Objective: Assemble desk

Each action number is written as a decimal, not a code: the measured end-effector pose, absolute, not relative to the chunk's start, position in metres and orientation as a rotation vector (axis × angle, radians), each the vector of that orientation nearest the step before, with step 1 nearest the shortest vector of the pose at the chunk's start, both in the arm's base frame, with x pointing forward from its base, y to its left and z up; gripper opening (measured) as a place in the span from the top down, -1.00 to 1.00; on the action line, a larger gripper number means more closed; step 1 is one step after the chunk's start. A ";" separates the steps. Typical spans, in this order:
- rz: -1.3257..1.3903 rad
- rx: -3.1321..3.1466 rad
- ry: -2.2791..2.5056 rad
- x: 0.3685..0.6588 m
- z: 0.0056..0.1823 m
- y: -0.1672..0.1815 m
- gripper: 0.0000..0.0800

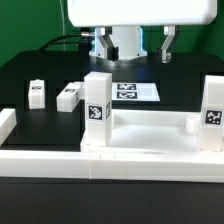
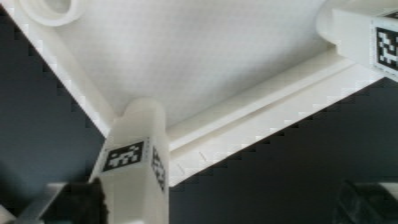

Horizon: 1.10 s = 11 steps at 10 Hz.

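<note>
Tabletop [image 1: 150, 128], a white plastic tray with a raised rim, lies on the black desk [image 1: 30, 68] on the near side of the marker board [image 1: 135, 91], up against the border wall [image 1: 45, 152]. Left standing leg [image 1: 97, 100] and right standing leg [image 1: 213, 104] are upright in its corners. Can't tell if they are fully seated. First loose leg [image 1: 37, 93] and second loose leg [image 1: 68, 96] sit to the exterior view's left of the marker board, apart from each other and from the tabletop. Claw [image 1: 135, 45] hangs above the border wall, jaws wide, nothing between them.

The wrist view looks down into the tray. One standing leg [image 2: 134, 150] is close under the camera, the other [image 2: 365, 40] is at the next corner, and an empty corner socket [image 2: 54, 10] shows.

Handling, as a guess:
- **Material:** all parts look like hard moulded plastic, so stiff, light and smooth, probably a bit slippery in metal fingers. Not fragile.
- **Legs:** they are square, so opposite flat faces suit the claw. Take a loose leg across two flat sides around mid-length, leaving the screw end free.
- **Tabletop:** it looks too broad to span. Pinch the rim or nudge it along the wall instead. Being light, it may slide or turn when a leg is twisted in, so the wall should help brace it.
</note>
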State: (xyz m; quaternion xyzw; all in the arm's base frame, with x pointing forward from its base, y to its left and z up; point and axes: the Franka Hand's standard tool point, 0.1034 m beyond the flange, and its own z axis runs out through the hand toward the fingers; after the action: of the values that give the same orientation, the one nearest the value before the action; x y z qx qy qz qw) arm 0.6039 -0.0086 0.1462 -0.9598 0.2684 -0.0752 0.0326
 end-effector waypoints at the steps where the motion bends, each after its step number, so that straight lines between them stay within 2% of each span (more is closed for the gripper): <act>1: -0.231 -2.955 0.825 0.604 0.146 -0.008 -0.62; 6: -0.229 -2.944 0.853 0.603 0.145 -0.008 -0.62; 10: -0.182 -2.806 1.130 0.562 0.133 0.006 -0.62; 11: -0.175 -2.807 1.128 0.562 0.133 0.007 -0.62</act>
State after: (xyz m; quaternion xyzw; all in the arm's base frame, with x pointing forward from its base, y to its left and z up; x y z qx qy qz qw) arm 0.5621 0.0069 0.1327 -0.9249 0.3718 -0.0577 0.0554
